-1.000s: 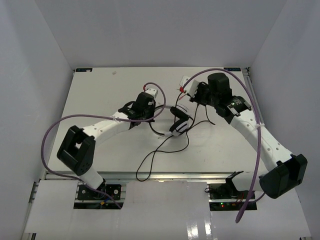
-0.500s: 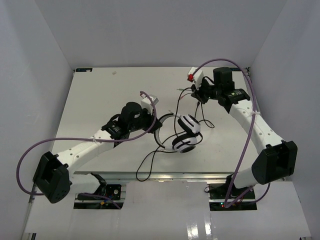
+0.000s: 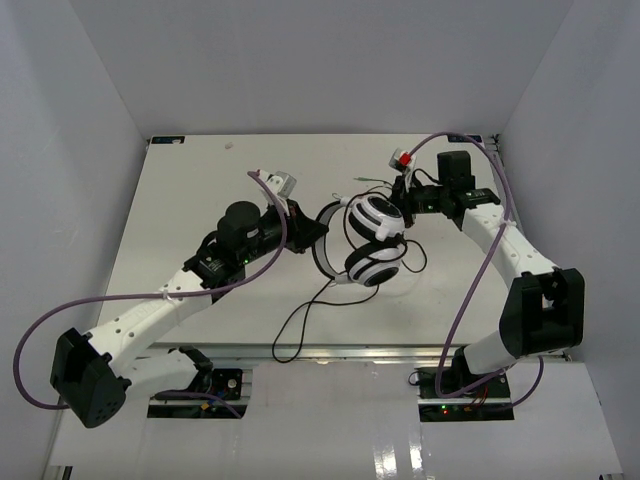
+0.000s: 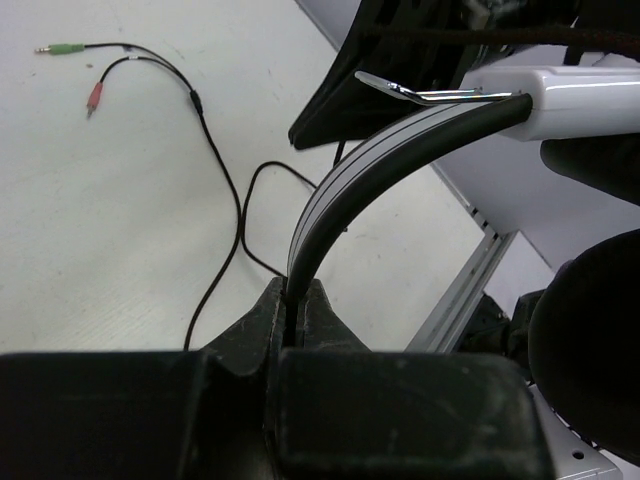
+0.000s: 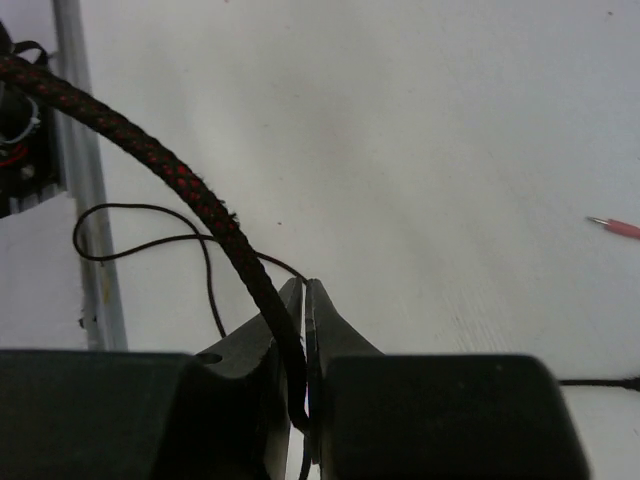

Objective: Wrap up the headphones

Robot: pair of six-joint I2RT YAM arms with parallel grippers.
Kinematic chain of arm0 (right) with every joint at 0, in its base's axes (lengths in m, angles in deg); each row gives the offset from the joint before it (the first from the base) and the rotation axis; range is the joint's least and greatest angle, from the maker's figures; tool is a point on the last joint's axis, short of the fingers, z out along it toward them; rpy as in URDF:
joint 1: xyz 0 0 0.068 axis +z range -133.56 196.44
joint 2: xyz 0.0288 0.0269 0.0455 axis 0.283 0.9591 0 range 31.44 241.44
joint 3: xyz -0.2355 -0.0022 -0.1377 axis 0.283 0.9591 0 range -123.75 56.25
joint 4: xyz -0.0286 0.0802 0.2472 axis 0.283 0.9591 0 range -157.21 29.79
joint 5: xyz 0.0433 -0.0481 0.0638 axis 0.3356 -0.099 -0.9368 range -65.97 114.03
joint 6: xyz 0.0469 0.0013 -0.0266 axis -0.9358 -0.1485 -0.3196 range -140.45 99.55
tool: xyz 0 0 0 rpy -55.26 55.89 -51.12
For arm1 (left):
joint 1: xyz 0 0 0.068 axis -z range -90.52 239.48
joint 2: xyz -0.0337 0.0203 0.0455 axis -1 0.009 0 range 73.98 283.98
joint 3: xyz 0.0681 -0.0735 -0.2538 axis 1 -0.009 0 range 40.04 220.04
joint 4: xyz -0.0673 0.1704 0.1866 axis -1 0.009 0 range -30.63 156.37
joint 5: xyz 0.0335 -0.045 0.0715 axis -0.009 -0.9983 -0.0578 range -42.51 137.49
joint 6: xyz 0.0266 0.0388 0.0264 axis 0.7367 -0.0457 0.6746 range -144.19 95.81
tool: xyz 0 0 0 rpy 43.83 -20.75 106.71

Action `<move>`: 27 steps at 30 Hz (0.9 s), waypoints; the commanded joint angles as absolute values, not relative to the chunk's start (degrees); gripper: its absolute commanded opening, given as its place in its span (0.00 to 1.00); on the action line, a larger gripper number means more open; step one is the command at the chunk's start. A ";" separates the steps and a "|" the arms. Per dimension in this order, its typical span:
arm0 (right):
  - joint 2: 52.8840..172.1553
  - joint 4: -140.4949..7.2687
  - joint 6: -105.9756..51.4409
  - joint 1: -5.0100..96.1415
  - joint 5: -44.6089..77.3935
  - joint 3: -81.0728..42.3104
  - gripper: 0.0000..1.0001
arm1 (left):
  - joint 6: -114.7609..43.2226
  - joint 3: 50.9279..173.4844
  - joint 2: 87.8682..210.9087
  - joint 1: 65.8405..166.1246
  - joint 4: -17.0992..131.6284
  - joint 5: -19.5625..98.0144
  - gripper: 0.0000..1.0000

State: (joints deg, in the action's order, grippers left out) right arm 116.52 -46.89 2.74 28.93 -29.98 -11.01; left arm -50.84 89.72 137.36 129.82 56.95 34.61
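Observation:
The white-and-black headphones (image 3: 375, 242) hang in mid-view, earcups stacked, black headband (image 3: 324, 243) to the left. My left gripper (image 3: 312, 229) is shut on the headband; in the left wrist view the band (image 4: 345, 185) rises out of the closed jaws (image 4: 296, 298). My right gripper (image 3: 402, 195) sits just right of the upper earcup and is shut on the cable; in the right wrist view the braided cable (image 5: 190, 190) runs into the closed jaws (image 5: 305, 300). The thin cable (image 3: 300, 318) trails over the table toward the near edge. Its green plug (image 4: 62, 48) and red plug (image 4: 95, 98) lie on the table.
White walls enclose the table on the left, back and right. An aluminium rail (image 3: 330, 352) runs along the near edge. Purple robot cables (image 3: 95, 300) loop beside both arms. The red plug tip (image 5: 615, 227) shows at the right of the right wrist view.
My left gripper has lifted the headphones, turning them so the earcups face up. My right gripper has shifted slightly down, staying on the cable.

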 commanded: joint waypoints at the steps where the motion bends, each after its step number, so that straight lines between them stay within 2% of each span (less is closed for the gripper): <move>1: 115.56 -57.10 -6.29 28.99 -43.56 -8.04 0.12 | -57.84 94.43 135.59 129.82 48.99 37.71 0.00; 10: 114.12 -78.51 -25.15 29.89 -53.56 -0.41 0.32 | -60.20 102.28 139.82 129.82 48.69 42.08 0.00; 17: 115.90 -84.84 -30.32 33.57 -53.87 1.49 0.45 | -59.88 107.82 141.57 129.77 51.09 45.24 0.00; 27: 113.09 -89.44 -30.73 36.12 -50.68 9.76 0.58 | -58.91 109.38 139.37 129.12 54.27 65.39 0.00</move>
